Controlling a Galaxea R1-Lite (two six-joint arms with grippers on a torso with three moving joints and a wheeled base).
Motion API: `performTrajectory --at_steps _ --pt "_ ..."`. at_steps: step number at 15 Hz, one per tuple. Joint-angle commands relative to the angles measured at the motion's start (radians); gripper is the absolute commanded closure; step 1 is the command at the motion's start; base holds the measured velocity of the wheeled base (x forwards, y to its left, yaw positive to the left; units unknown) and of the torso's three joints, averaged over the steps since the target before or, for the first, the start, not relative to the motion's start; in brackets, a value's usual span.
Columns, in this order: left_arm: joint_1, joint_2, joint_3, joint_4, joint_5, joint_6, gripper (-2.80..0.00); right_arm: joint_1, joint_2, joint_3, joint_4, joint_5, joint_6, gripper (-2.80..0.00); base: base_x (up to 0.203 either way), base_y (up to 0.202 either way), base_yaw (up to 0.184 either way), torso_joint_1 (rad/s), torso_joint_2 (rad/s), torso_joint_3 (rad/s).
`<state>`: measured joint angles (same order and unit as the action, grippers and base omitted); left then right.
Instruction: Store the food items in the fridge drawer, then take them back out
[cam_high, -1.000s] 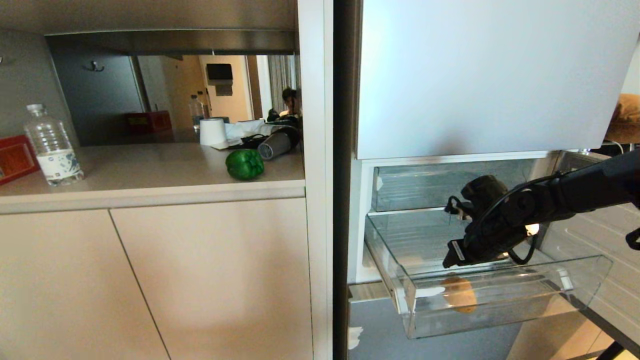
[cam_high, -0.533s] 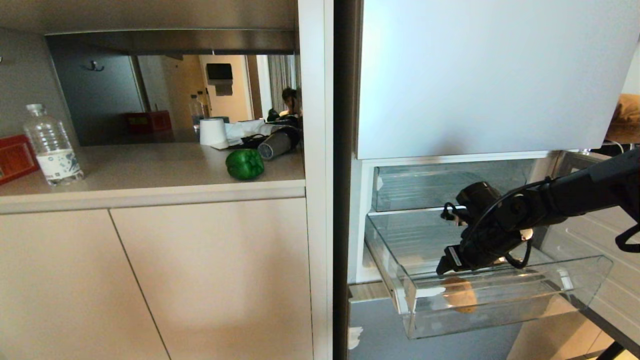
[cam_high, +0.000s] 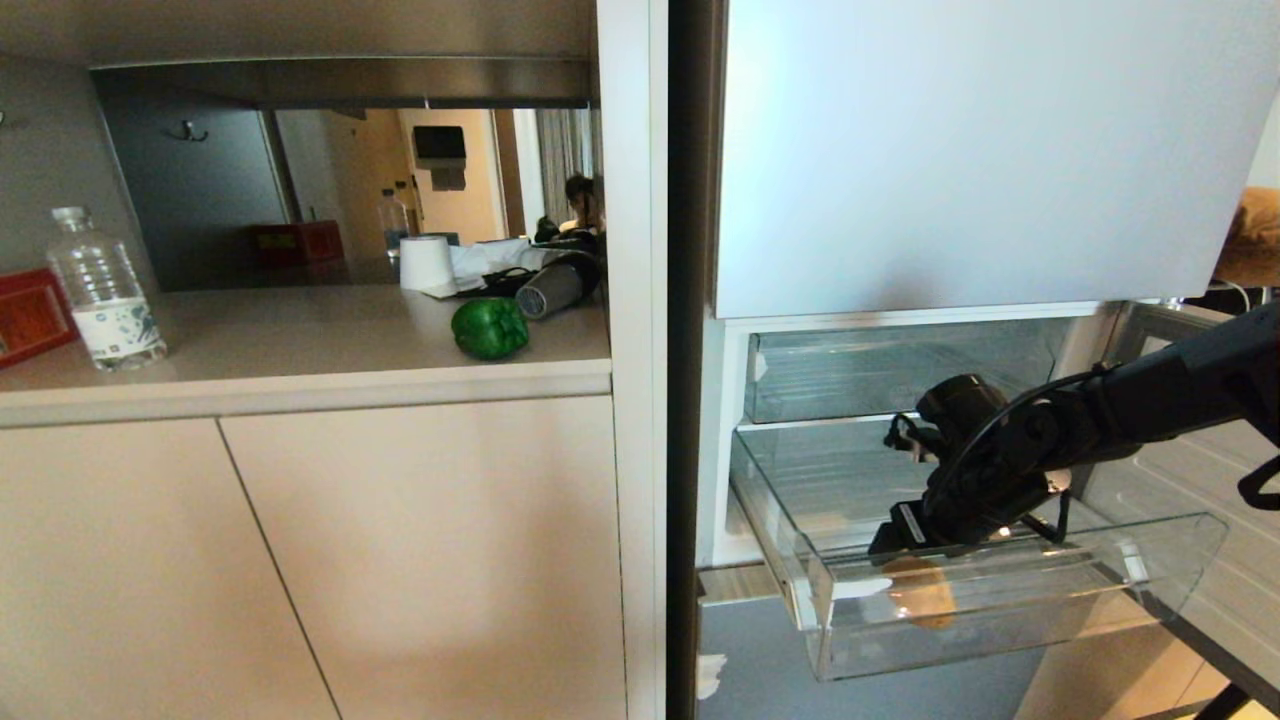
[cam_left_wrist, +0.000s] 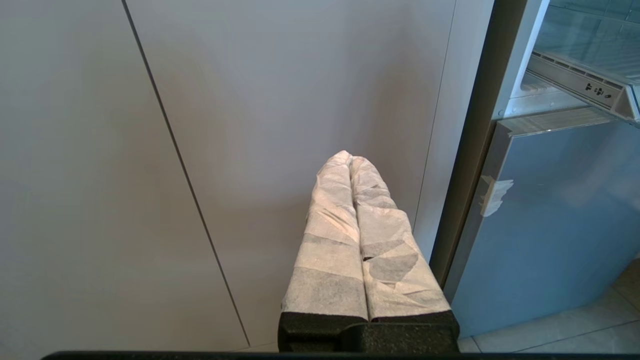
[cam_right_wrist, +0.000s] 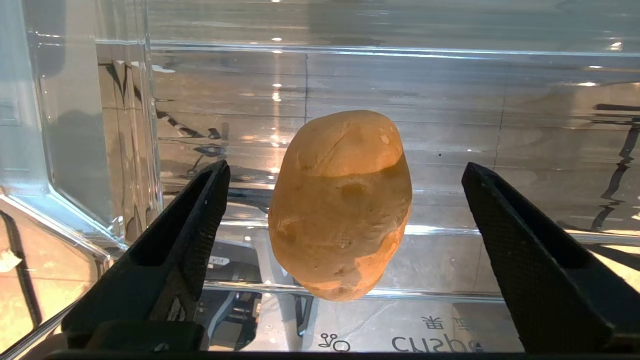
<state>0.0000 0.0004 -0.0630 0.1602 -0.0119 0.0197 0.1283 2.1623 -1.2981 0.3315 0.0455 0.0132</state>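
Observation:
The tan potato (cam_high: 920, 592) (cam_right_wrist: 342, 205) lies on the ribbed floor of the pulled-out clear fridge drawer (cam_high: 1010, 625), close to its front wall. My right gripper (cam_high: 897, 538) (cam_right_wrist: 345, 170) reaches down into the drawer and stands open around the potato. A gap shows on each side between the potato and the black fingers (cam_right_wrist: 192, 225). The green bell pepper (cam_high: 489, 328) sits on the counter to the left of the fridge. My left gripper (cam_left_wrist: 350, 157) is parked low in front of the cabinet doors, its wrapped fingers shut on nothing.
A water bottle (cam_high: 105, 290) and a red box (cam_high: 30, 315) stand at the counter's left. A paper roll (cam_high: 427, 262) and a dark cylinder (cam_high: 555, 288) are behind the pepper. A second clear drawer (cam_high: 880, 370) sits above the open one, under the closed upper fridge door (cam_high: 960, 150).
My right gripper has sunk a little and shifted left, closer over the potato. The potato, the pepper and the drawer have stayed where they were.

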Motion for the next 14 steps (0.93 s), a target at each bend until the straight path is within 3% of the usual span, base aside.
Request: performTrajectory --at_steps 1,9,14 --pt "0.001 -0.002 0.000 0.001 0.000 0.000 0.00 0.001 0.004 0.010 0.014 0.000 -0.001 -2.80 0.000 0.000 0.000 0.000 0.00 0.000" --pt "0.000 -0.002 0.000 0.001 0.000 0.000 0.00 0.001 0.005 -0.104 0.014 -0.004 0.003 -2.80 0.000 0.000 0.000 0.000 0.00 0.000" --pt "0.000 -0.002 0.000 0.002 0.000 0.000 0.00 -0.001 -0.015 -0.106 0.014 -0.006 0.003 -2.80 0.000 0.000 0.000 0.000 0.00 0.000"
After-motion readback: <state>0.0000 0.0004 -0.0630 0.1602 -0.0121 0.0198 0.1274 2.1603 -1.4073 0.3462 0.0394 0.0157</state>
